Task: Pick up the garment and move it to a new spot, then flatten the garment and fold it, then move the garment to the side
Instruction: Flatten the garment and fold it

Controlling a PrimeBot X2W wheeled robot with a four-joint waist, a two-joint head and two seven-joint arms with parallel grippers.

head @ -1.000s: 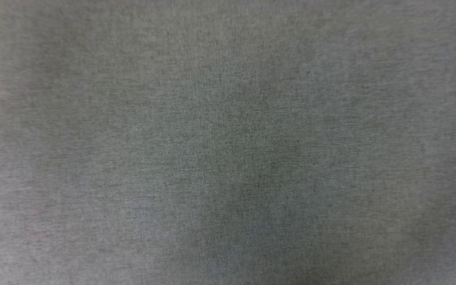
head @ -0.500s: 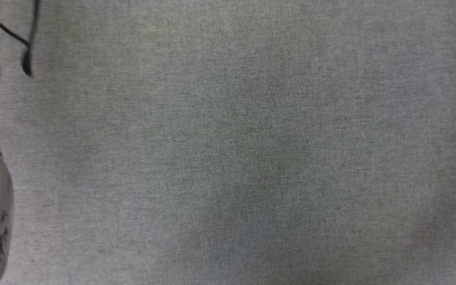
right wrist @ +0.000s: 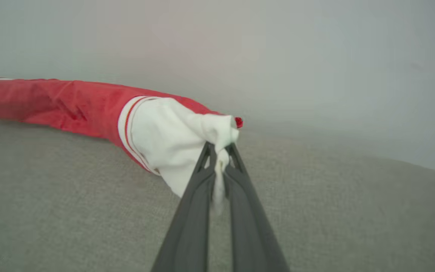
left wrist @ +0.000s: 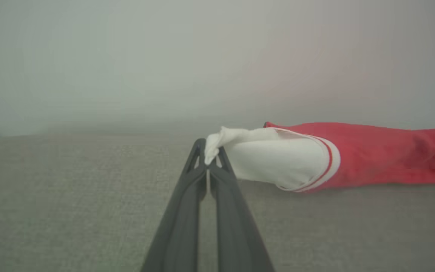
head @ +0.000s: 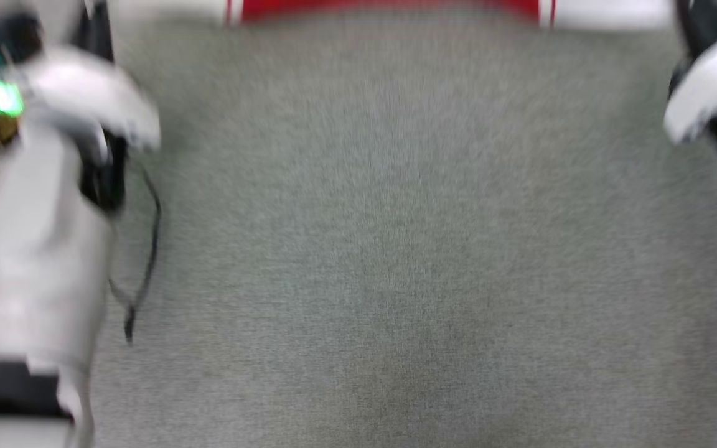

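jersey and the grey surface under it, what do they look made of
Jersey: thin, soft, matte fabric, possibly synthetic; it creases and bunches to a small tuft where the left tool pinches the white sleeve. Surface: grey matte cloth, judging by its fine flecked weave; what lies under it cannot be told.

My head camera looks steeply down on the grey cloth surface (head: 396, 249), and its picture is blurred. Each wrist camera rides low and close behind its fingers, the left gripper (left wrist: 207, 156) and right gripper (right wrist: 221, 151), facing nearly level across that surface. All three share the garment (head: 389, 7), seemingly one edge along the head view's top.
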